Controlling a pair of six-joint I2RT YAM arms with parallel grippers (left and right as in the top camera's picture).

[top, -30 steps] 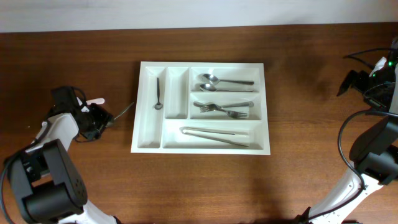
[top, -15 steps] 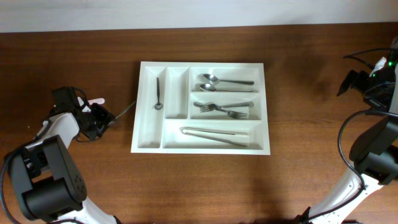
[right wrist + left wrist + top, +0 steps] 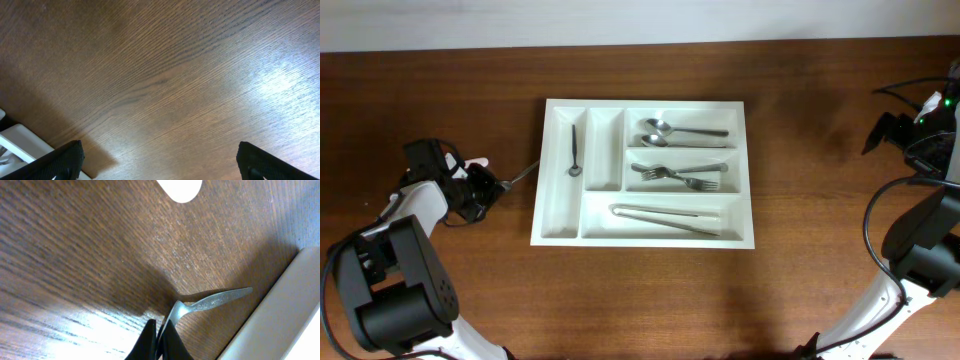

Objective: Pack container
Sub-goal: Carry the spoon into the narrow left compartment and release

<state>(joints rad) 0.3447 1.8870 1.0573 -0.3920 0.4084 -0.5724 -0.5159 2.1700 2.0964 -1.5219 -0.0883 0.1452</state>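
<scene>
Your left claw (image 3: 159,335), pressed tight on the neck of a slim metal utensil (image 3: 215,299), has edged across the worktop (image 3: 440,290) towards the container (image 3: 645,103) in the past second. The utensil's free end now reaches almost to the tray's left rim, where a moment earlier a clearer strip of wood lay between them. This looks like the carry-in stage of the packing: the piece is gripped and on its way but not yet over a compartment. The container sits mid-worktop, a broad white plastic tray with smooth, matte, moulded walls. It already holds a small spoon (image 3: 574,150) in the far-left narrow slot, two spoons (image 3: 680,132) in the top wide bay, forks (image 3: 680,175) in the middle one and long tongs (image 3: 665,217) in the bottom. The second narrow slot is bare. The held utensil is thin, flat and brushed silver with faint embossing along the handle. Its head is not clear enough to make out, so you cannot tell spoon from fork. The worktop is dark brown wood with pronounced grain and a soft sheen. A small rounded white object (image 3: 180,187) lies near the claw. Your right claw (image 3: 160,162) hangs spread and empty, well apart at the worktop's right side.
</scene>
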